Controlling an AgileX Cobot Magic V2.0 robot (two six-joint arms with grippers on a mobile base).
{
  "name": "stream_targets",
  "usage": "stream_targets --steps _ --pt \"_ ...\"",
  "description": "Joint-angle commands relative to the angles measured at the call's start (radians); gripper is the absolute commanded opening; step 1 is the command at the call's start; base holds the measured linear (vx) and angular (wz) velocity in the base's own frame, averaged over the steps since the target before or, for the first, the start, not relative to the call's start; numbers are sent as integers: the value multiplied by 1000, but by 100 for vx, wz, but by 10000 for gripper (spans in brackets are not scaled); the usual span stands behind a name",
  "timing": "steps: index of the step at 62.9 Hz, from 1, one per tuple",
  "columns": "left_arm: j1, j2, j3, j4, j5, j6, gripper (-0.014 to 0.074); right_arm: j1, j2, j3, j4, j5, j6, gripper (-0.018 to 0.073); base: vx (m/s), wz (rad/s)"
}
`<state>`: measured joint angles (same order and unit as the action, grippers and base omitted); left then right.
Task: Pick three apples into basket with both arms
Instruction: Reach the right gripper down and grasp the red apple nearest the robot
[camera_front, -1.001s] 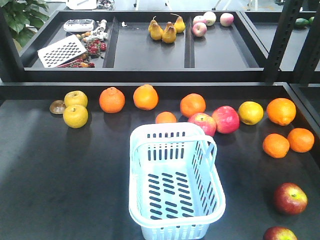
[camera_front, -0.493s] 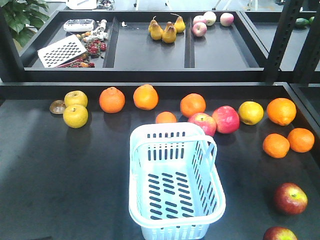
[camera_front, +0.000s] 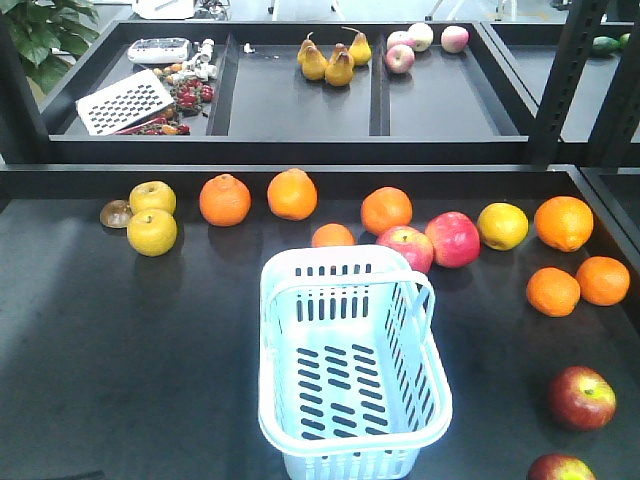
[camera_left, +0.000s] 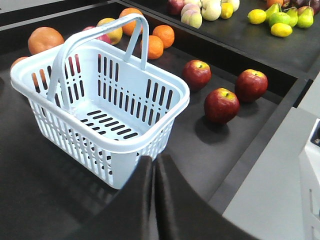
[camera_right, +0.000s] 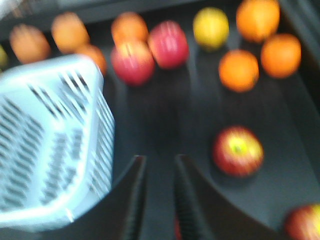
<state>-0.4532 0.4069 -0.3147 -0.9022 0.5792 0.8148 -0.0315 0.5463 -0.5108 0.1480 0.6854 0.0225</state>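
Observation:
The pale blue basket (camera_front: 268, 330) stands empty in the middle of the dark table. Two dark red apples lie at the front right, one (camera_front: 581, 397) behind the other (camera_front: 560, 468). The left wrist view shows three dark apples (camera_left: 197, 74) (camera_left: 251, 85) (camera_left: 221, 105) right of the basket (camera_left: 125, 145). My left gripper (camera_left: 155, 161) is shut and empty, just in front of the basket's near corner. The right wrist view is blurred. My right gripper (camera_right: 159, 161) is open and empty between the basket (camera_right: 50, 150) and an apple (camera_right: 238, 150). Neither gripper shows in the front view.
Oranges (camera_front: 224, 199), yellow fruits (camera_front: 151, 231) and two brighter pink-red apples (camera_front: 452, 238) lie in a row behind the basket. Two more oranges (camera_front: 553, 291) sit at the right. A raised black shelf (camera_front: 300, 140) with pears and other items runs along the back.
The fruits and the basket have not moved. A thin dark sliver has come in at the bottom left edge of the front view.

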Motion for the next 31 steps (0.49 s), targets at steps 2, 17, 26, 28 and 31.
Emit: stream_targets --steps 2,17,26,28,31 --pt "-3 6 -20 -19 -47 -3 -7 -3 154 -49 -15 -13 -51 396 0 0" --pt "-3 6 -20 -19 -46 -3 -7 -3 425 -54 -4 14 -131 729 0 0" --pt "-3 6 -20 -19 -46 -3 -7 -3 559 -56 -9 18 -134 714 0 0" --pt "-3 6 -20 -19 -46 -3 -7 -3 582 -56 -9 14 -134 706 0 0" --pt "-3 6 -20 -19 -46 -3 -7 -3 622 -56 -9 2 -134 694 0 0"
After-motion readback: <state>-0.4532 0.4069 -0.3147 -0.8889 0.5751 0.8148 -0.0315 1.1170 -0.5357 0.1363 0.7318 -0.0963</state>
